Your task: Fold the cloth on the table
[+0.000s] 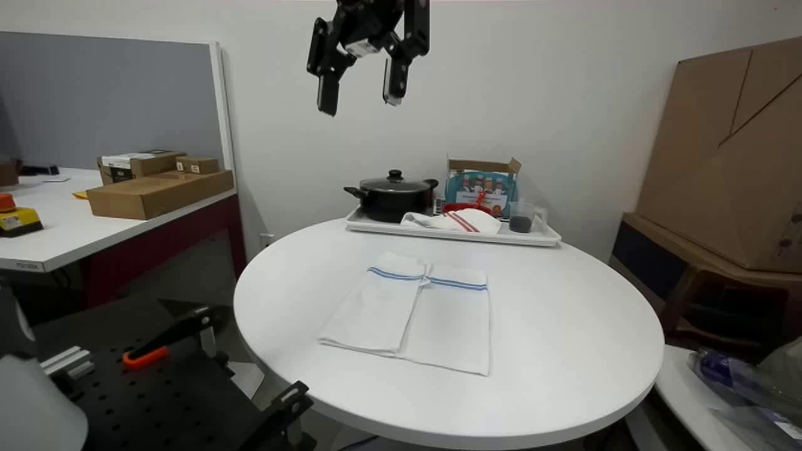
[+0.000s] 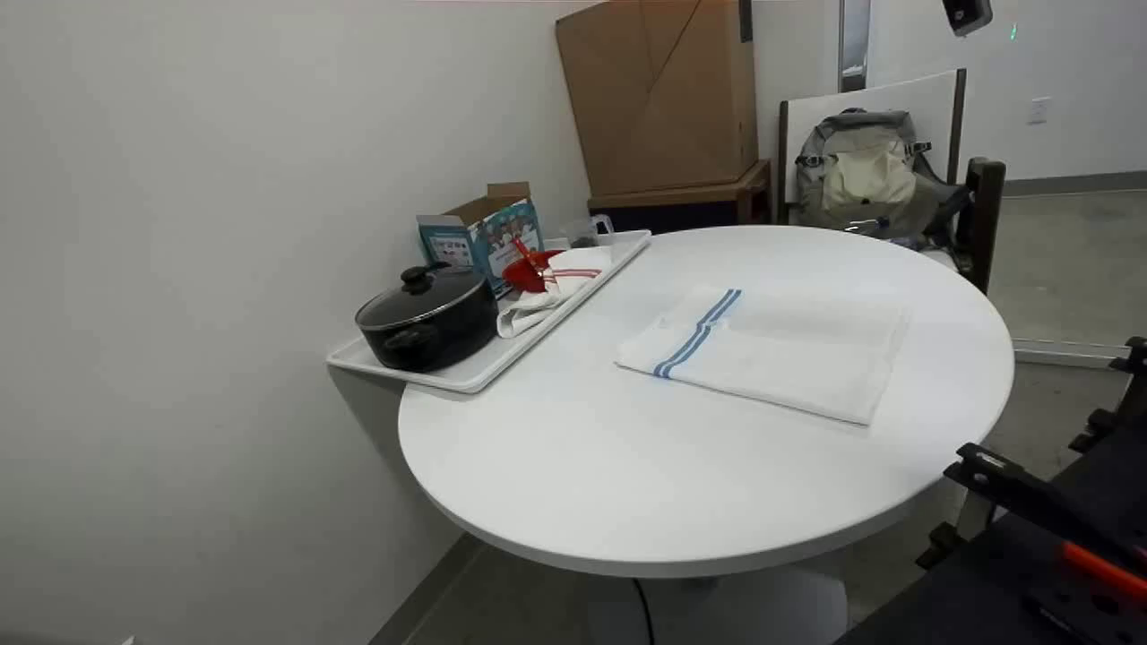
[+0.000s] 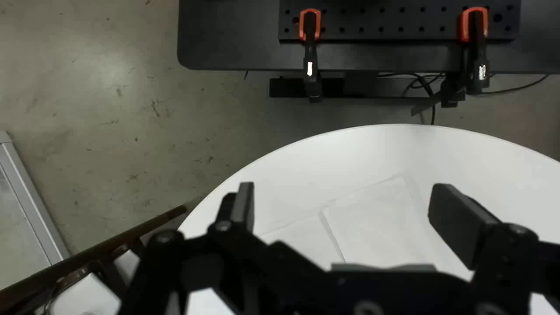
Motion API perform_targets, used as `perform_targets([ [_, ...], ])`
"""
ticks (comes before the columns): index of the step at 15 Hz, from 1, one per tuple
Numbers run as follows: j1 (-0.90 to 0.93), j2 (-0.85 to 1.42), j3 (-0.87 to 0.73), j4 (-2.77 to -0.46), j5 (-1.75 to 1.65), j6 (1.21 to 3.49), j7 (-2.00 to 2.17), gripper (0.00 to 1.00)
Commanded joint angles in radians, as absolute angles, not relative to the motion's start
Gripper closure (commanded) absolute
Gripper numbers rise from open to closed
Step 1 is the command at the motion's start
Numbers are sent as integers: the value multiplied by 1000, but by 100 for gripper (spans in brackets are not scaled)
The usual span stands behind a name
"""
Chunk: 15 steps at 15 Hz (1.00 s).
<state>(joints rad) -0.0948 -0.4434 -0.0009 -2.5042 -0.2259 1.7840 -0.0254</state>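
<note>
A white cloth with blue stripes lies flat on the round white table [image 1: 576, 332]. The cloth [image 1: 448, 326] shows two panels side by side with a slanted seam between them, and its edges look layered. In an exterior view the cloth [image 2: 789, 358] has its stripes toward the tray. My gripper [image 1: 361, 103] hangs high above the table, apart from the cloth, with its fingers spread and nothing between them. In the wrist view the gripper [image 3: 343, 205] is open above the cloth [image 3: 376, 223]; its body hides the striped end. Only a dark tip [image 2: 968, 13] shows in an exterior view.
A white tray [image 1: 413, 228] at the table's wall side holds a black pot [image 1: 395, 197], a red-striped cloth [image 1: 467, 220], a red bowl, a small box and a clear cup [image 1: 521, 217]. Black clamps [image 1: 285, 407] on the robot's bench stand near the table edge.
</note>
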Motion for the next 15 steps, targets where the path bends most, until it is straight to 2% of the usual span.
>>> perform_targets([
  [1, -79, -443, -15, -2501, -231, 1780, -20, 0],
  [7, -102, -323, -107, -2477, -99, 1995, -28, 0],
  [15, -164, 132, -206, -2244, -67, 2135, -146, 0],
])
